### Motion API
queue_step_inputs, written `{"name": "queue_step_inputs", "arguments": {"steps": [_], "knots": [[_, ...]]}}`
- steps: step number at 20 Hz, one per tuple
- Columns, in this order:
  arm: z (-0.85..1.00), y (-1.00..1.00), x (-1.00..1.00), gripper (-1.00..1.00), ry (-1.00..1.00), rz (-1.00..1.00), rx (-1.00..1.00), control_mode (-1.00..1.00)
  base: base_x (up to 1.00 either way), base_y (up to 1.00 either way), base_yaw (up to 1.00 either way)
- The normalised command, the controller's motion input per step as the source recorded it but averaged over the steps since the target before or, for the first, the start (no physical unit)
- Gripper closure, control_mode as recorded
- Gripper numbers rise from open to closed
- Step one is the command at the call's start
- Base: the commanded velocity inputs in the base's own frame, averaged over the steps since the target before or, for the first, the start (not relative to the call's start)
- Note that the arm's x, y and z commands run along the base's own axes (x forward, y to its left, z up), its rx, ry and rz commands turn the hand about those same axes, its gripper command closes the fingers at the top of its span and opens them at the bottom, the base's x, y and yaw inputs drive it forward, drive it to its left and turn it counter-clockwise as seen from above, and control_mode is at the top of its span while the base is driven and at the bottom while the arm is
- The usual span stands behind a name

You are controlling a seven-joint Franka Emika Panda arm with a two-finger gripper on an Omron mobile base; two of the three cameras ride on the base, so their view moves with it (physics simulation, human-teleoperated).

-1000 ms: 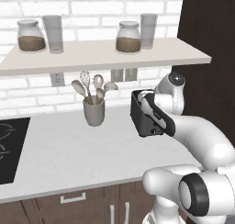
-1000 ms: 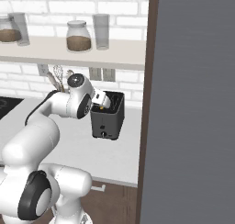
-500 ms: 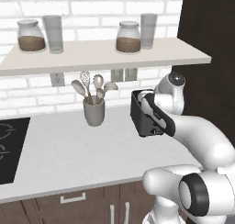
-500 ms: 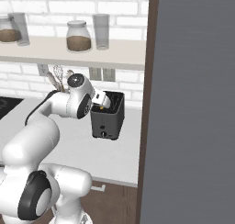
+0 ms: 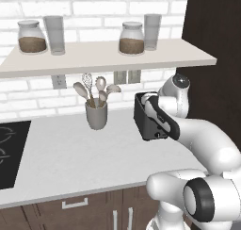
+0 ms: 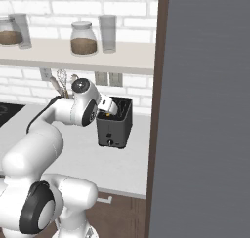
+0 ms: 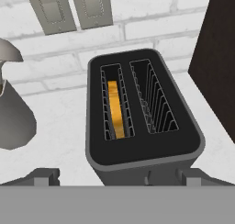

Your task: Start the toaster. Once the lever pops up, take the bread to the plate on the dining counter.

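Note:
The dark toaster [image 7: 142,149] stands on the white worktop by the brick wall, also seen in the left base view [image 5: 145,123] and the right base view [image 6: 116,129]. The yellow-orange bread [image 7: 115,109] sits upright, sunk in the toaster's left slot; the right slot is empty. My gripper [image 7: 119,177] hovers just above the toaster's near end, open wide, one fingertip [image 7: 43,176] on each side, nothing held. In the right base view the gripper [image 6: 108,106] hangs over the toaster's top. The plate and the dining counter are out of view.
A grey utensil cup [image 5: 96,115] with spoons stands left of the toaster. A black hob [image 5: 12,153] lies at the far left. A shelf [image 5: 108,57] with jars hangs overhead. A tall dark cabinet [image 5: 214,59] stands close on the toaster's right.

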Motion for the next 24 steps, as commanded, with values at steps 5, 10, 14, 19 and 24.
{"name": "queue_step_inputs", "arguments": {"steps": [5,10,14,19,24], "knots": [[0.00,0.00,0.00,-1.00,0.00,0.00,0.00,-1.00,0.00,0.00,0.00],[0.00,0.00,0.00,-1.00,0.00,0.00,0.00,-1.00,0.00,0.00,0.00],[0.00,0.00,0.00,-1.00,0.00,0.00,0.00,-1.00,0.00,0.00,0.00],[0.00,0.00,0.00,-1.00,0.00,0.00,0.00,-1.00,0.00,0.00,0.00],[0.00,0.00,0.00,-1.00,0.00,0.00,0.00,-1.00,0.00,0.00,0.00]]}}
